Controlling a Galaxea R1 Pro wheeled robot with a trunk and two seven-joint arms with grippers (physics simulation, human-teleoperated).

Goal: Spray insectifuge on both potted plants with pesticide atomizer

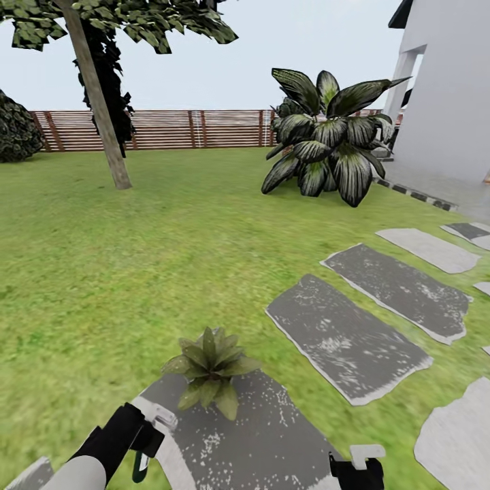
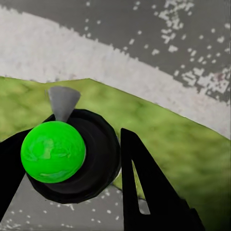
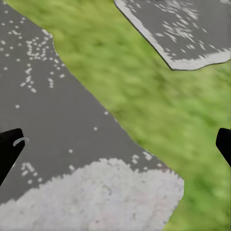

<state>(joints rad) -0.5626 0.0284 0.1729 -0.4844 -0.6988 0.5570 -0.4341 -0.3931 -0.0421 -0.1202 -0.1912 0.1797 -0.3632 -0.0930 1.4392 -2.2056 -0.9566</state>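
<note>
Left hand [image 2: 72, 159] gripping, apparently, green-topped atomizer [image 2: 54, 151]

A potted plant [image 1: 209, 369] sits directly ahead of me on the far edge of a stepping stone [image 1: 265, 435]. My left gripper [image 2: 82, 168] is near and left of the plant, closed around the pesticide atomizer [image 2: 54, 151]; my right gripper [image 3: 115, 144] hangs over the same stone, jaws wide apart. More stepping stones [image 1: 381, 306] run off to the right. Across the lawn [image 1: 136, 272], a tree [image 1: 99, 102] stands far left, a broad-leaved shrub [image 1: 330, 139] far right, the fence [image 1: 177, 129] behind both.
</note>
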